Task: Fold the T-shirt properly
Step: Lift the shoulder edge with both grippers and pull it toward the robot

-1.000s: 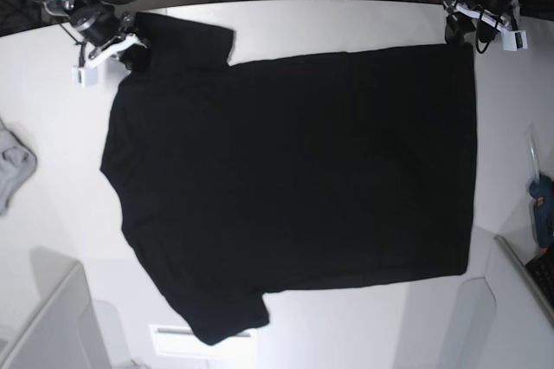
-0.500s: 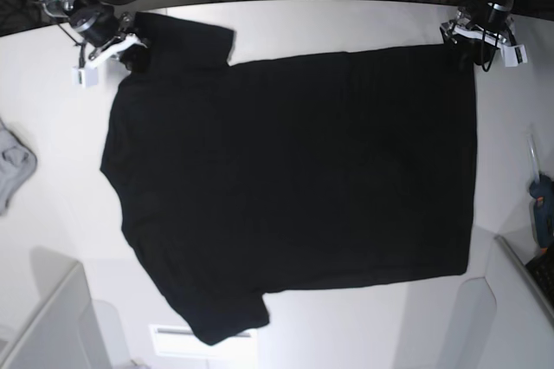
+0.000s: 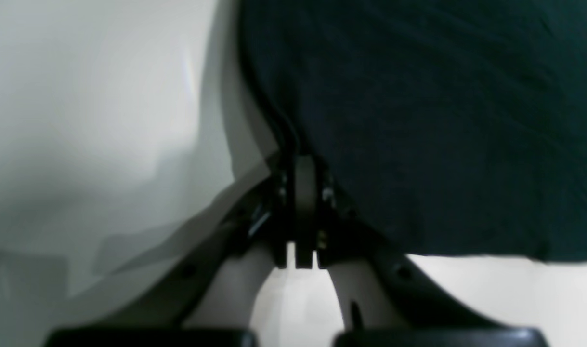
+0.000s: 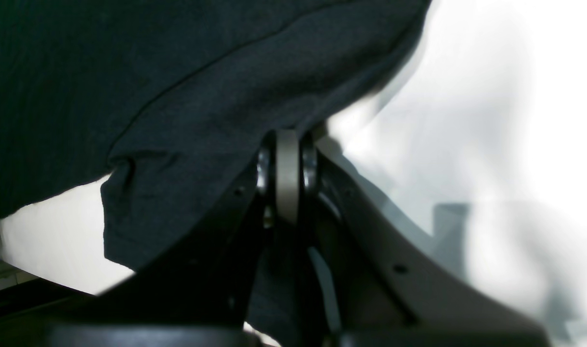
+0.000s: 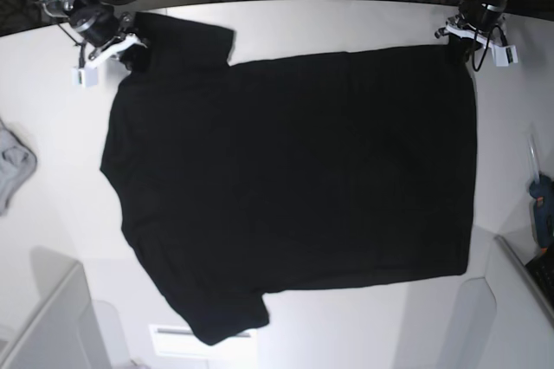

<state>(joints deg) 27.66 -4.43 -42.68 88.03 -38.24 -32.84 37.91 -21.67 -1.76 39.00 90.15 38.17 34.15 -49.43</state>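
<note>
My right claw (image 5: 130,50), at ten o'clock on the table (image 5: 61,92), is clamped on the T-shirt (image 5: 294,187) at its far sleeve. The black shirt lies flat, filling the middle. At two o'clock my left claw (image 5: 463,47) is pinched onto its far hem corner.
</note>
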